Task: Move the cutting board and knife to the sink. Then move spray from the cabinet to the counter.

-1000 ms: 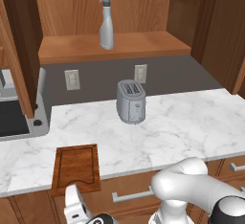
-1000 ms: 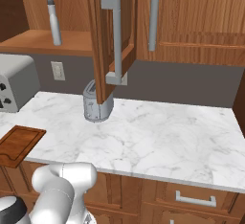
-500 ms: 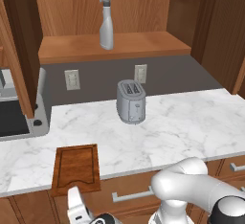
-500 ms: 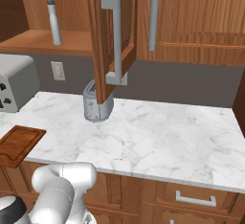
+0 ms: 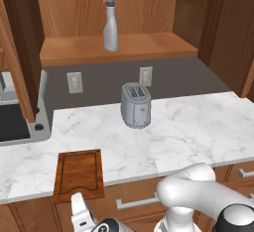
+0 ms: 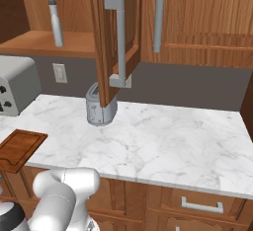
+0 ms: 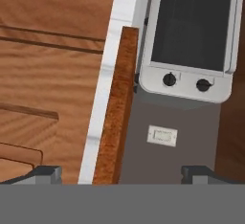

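The reddish-brown cutting board [image 5: 79, 174] lies flat at the counter's [image 5: 198, 127] front edge, left of centre, and also shows at the left of the right base view [image 6: 20, 148]. My gripper [image 5: 79, 208] hangs low in front of the drawers, just below the board's front edge. The hand view looks up along the cutting board [image 7: 117, 108] edge-on, and the gripper [image 7: 123, 174] is open with nothing between its fingers. The pale spray [image 5: 110, 20] [image 6: 55, 20] stands upright on the open cabinet's shelf [image 5: 119, 50]. The knife and the sink are out of view.
A grey toaster [image 5: 136, 104] stands mid-counter near the back wall. A toaster oven [image 5: 15, 122] [image 7: 191, 36] sits at the left end. The open cabinet door [image 6: 116, 37] with its grey bar handle juts out over the counter. Drawers with handles [image 6: 200, 206] run below.
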{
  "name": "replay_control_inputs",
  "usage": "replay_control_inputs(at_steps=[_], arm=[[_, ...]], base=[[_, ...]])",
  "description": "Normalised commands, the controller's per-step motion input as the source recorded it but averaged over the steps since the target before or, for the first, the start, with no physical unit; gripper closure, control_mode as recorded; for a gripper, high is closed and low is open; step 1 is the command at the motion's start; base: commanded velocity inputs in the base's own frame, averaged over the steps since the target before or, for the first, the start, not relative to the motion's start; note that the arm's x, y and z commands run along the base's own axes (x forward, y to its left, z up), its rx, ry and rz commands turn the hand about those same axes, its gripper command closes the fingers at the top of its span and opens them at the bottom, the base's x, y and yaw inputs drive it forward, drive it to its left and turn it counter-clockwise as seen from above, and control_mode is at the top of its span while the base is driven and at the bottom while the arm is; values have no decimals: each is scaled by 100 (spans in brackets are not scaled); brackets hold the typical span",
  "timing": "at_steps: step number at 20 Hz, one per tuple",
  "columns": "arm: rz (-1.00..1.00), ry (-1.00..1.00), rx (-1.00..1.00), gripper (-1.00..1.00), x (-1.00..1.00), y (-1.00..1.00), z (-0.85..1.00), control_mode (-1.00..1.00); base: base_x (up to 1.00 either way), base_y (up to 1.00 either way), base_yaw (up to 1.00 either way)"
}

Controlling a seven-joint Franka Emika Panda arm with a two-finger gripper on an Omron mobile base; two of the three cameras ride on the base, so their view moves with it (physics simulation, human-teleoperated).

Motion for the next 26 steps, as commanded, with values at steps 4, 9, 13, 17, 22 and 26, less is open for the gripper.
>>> replay_control_inputs(at_steps=[4,9,13,17,22,26], arm=[[3,-5,0,-100,6,0,-11,-100],[3,-7,0,-100,8,0,-13,-100],[3,-7,0,-100,15,0,-11,-100],[2,-5,3,-100,8,0,-12,-100],[1,-1,4,-100,6,0,-4,-100],[1,0,5,-100,5,0,0,-100]], base=[[0,0,0],[0,0,0],[0,0,0],[0,0,0],[0,0,0],[0,0,0]])
